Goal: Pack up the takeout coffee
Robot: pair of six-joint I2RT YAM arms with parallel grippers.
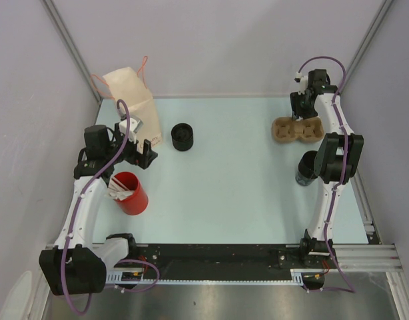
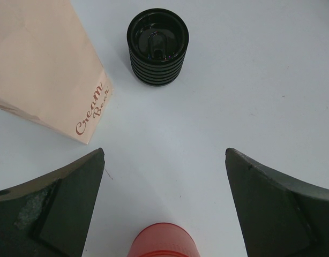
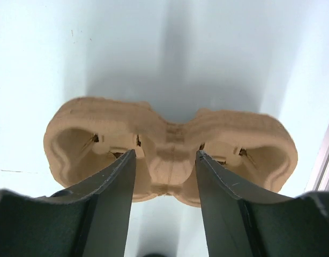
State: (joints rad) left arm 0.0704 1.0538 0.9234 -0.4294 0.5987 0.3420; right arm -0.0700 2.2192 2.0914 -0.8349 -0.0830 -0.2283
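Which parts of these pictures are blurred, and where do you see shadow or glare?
Right wrist view: the fingers look soft near the lens, and a grey shadow lies beyond the cup carrier. Left wrist view: glare on the black cup. Top view: evenly lit.

Bench log, view from my station:

- Pale mint flat bench [image 1: 231,193], matte, with a few faint scuff marks.
- Plain lavender-grey wall panels [image 1: 218,47] close it in at the back and on both sides.
- Silver metal frame posts [image 1: 71,50] slant up at the two far corners.
- A silver slotted aluminium rail [image 1: 364,253] lies at the near right corner.
- A brushed grey metal surface [image 1: 224,303] lies below the near edge.
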